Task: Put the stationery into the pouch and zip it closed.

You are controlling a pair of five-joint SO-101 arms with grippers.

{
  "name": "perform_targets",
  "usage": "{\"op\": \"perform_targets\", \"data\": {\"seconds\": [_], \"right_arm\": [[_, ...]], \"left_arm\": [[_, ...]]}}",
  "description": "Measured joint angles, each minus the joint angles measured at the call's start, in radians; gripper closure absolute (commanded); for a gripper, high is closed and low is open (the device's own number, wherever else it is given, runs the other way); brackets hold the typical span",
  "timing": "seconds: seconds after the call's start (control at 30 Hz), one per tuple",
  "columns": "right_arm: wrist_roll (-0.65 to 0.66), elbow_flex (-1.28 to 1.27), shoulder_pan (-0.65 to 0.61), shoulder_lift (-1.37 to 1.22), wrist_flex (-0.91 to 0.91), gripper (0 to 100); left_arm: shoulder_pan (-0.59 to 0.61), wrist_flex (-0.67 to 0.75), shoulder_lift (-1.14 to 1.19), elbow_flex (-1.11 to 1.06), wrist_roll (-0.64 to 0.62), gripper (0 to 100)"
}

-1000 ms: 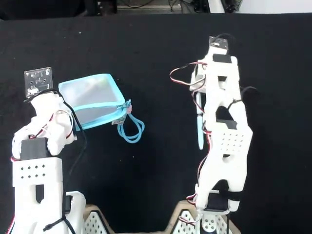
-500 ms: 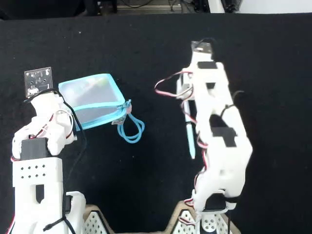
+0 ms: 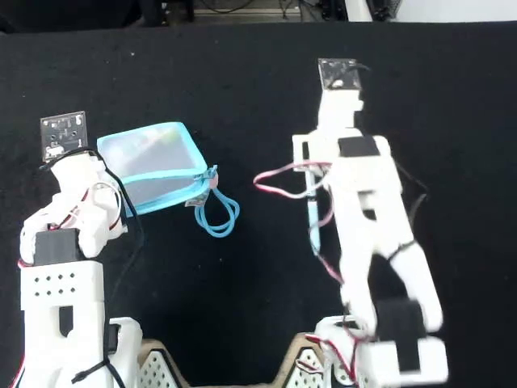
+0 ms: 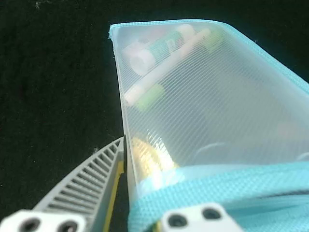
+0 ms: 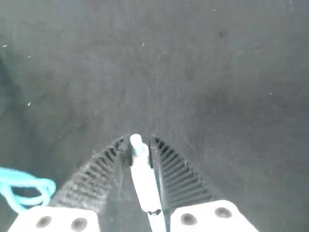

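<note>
Clamps the left gripper (image 3: 113,194) shut on the pouch (image 3: 152,164) at its near-left corner, ribbed finger (image 4: 89,186) pressed flat against the clear striped wall. Holds the pouch up off the table (image 3: 242,97), in the left half and close to the left edge, with the teal zip band (image 3: 166,184) along the near side. Trails a blue cord (image 3: 216,214) in a loop off the pouch's near-right corner. Shows through the wall, in the left wrist view, a white tube (image 4: 145,58), a long white stick (image 4: 159,67), a green piece (image 4: 149,96) and something yellow (image 4: 149,157) just beside the finger. Cannot tell whether the zip stands open.

Grips a pen (image 3: 313,218) in the right gripper (image 5: 138,147), both fingers closed against the barrel, one end poking just past the fingertips. Holds the pen over the middle of the table, right of the cord and well apart from the pouch, lengthwise from far edge toward near edge. Cannot tell whether the pen touches the cloth.
</note>
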State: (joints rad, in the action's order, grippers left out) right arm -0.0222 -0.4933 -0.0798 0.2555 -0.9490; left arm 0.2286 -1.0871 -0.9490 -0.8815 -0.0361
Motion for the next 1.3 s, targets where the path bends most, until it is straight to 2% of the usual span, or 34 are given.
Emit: {"op": "perform_targets", "data": {"seconds": [0.6,0.83,0.93,1.07,1.3], "right_arm": [[0.003,-0.207,-0.031,0.517,0.006,98.7],[0.003,-0.396,-0.031,0.641,0.17,98.7],[0.003,-0.399,-0.031,0.643,0.181,98.7],[0.009,-0.342,-0.031,0.643,0.091,98.7],[0.106,-0.064,-0.031,0.542,-0.215,98.7]], "left_arm": [[0.0,0.0,0.0,0.0,0.0,96],[0.0,0.0,0.0,0.0,0.0,96],[0.0,0.0,0.0,0.0,0.0,96],[0.0,0.0,0.0,0.0,0.0,96],[0.0,0.0,0.0,0.0,0.0,96]]}}
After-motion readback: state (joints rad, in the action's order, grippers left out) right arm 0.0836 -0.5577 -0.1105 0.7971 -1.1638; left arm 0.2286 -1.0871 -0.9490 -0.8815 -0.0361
